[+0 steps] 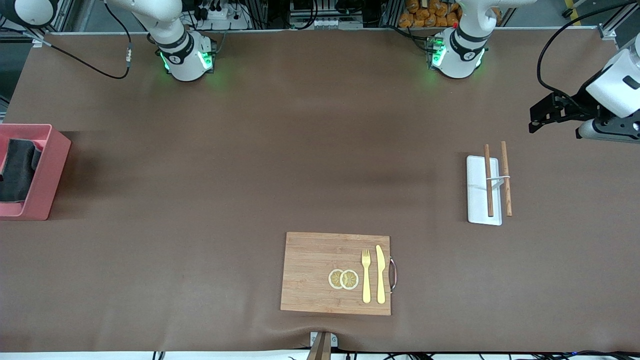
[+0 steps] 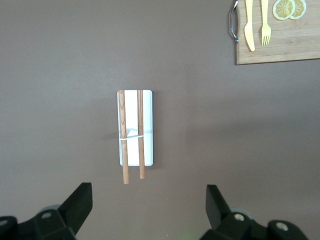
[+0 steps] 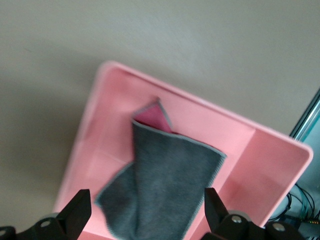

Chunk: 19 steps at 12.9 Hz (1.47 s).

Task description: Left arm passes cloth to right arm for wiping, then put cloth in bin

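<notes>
The cloth [image 1: 17,170] lies in the pink bin [image 1: 47,175] at the right arm's end of the table. Its dark grey face is up, and a magenta corner shows in the right wrist view [image 3: 165,180]. My right gripper [image 3: 146,200] is open and empty above the cloth and the bin [image 3: 125,100]; it is out of the front view. My left gripper [image 1: 542,117] is open and empty. It hangs over bare table at the left arm's end, beside a white tray, and shows in the left wrist view [image 2: 148,195].
The white tray [image 1: 475,200] holds two brown chopsticks [image 1: 489,180] and also shows in the left wrist view [image 2: 131,115]. A wooden cutting board [image 1: 310,270] with a yellow fork, a knife and two lemon slices lies near the front camera.
</notes>
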Tool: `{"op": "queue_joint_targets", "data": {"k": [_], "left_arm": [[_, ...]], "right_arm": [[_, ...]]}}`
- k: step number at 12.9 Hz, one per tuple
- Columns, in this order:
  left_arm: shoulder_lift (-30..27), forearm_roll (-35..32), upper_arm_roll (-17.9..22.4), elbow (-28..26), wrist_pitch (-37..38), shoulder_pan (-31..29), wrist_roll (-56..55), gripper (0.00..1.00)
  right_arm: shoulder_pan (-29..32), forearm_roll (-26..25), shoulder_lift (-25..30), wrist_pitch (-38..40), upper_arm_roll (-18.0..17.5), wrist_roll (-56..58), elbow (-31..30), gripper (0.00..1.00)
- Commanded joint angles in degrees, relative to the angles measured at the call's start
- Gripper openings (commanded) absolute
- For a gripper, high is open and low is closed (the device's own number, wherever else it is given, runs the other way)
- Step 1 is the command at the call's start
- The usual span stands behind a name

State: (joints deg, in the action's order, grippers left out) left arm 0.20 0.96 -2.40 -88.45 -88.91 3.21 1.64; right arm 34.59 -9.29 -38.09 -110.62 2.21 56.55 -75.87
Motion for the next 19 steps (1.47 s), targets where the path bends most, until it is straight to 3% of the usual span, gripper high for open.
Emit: {"op": "queue_joint_targets", "data": {"k": [1, 6, 11, 13, 14, 16, 19], "left_arm": [[0.16, 0.80, 0.03, 0.65, -0.30, 0.13, -0.59, 1.00], [0.16, 0.80, 0.03, 0.65, -0.30, 0.04, -0.59, 1.00], [0.16, 0.71, 0.03, 0.65, -0.30, -0.05, -0.59, 1.00], [0.16, 0.71, 0.03, 0.65, -0.30, 0.04, -0.59, 1.00], [0.16, 0.71, 0.03, 0.65, -0.30, 0.04, -0.59, 1.00], [0.16, 0.71, 0.03, 0.65, -0.30, 0.04, -0.50, 1.00], [0.16, 0.71, 0.03, 0.65, -0.30, 0.04, -0.59, 1.00]], "right_arm": [[-6.01, 0.42, 4.86, 7.32, 0.07, -0.38, 1.68, 1.00], [-15.15, 0.59, 7.92, 12.00, 0.07, -6.96, 4.16, 1.00], [-25.87, 1.20, 11.18, 23.67, -0.02, -30.22, 3.89, 1.00], [-28.78, 6.18, 12.95, 26.93, 0.07, -39.45, 3.54, 1.00], [-29.05, 9.44, 14.43, 27.73, 0.16, -42.29, 2.06, 1.00], [-28.97, 15.15, 22.49, 27.75, 0.25, -44.24, -7.39, 1.00], [-29.84, 15.27, 30.51, 27.82, 0.07, -51.69, -13.76, 1.00]]}}
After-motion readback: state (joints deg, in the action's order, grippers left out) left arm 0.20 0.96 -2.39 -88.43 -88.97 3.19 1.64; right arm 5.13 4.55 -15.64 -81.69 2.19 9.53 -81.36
